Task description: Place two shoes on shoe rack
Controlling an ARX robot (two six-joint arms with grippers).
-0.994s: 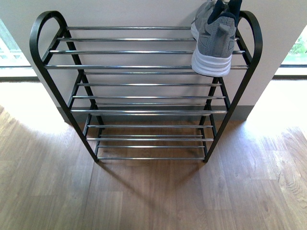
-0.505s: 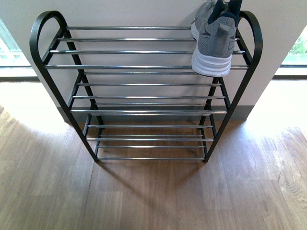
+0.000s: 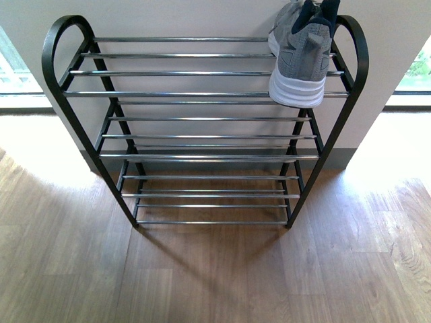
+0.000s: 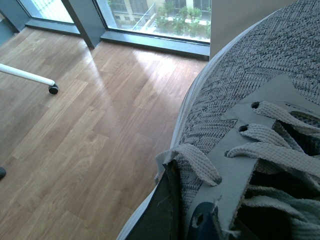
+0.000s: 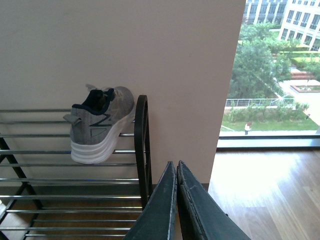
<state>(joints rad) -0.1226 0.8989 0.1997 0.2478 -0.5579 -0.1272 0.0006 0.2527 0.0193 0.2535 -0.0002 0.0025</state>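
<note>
One grey knit shoe (image 3: 301,57) with a thick white sole sits on the top tier of the shoe rack (image 3: 202,94), at its right end, heel toward me; the right wrist view shows this shoe (image 5: 99,125) too. The other shoe (image 4: 250,130) fills the left wrist view, held above the wooden floor. My left gripper (image 4: 172,200) is shut on the shoe at its laced upper edge, with one dark finger against the knit. My right gripper (image 5: 176,167) is shut and empty, held back from the rack, pointing toward the wall to the right of the rack's right arched side piece (image 5: 142,145). Neither arm appears in the front view.
The rack stands against a pale wall (image 3: 202,17) on wood flooring (image 3: 215,276). Floor-to-ceiling windows (image 5: 272,70) flank the wall. A white leg with a castor (image 4: 52,89) stands on the floor in the left wrist view. The rack's other chrome rods (image 3: 202,138) carry nothing.
</note>
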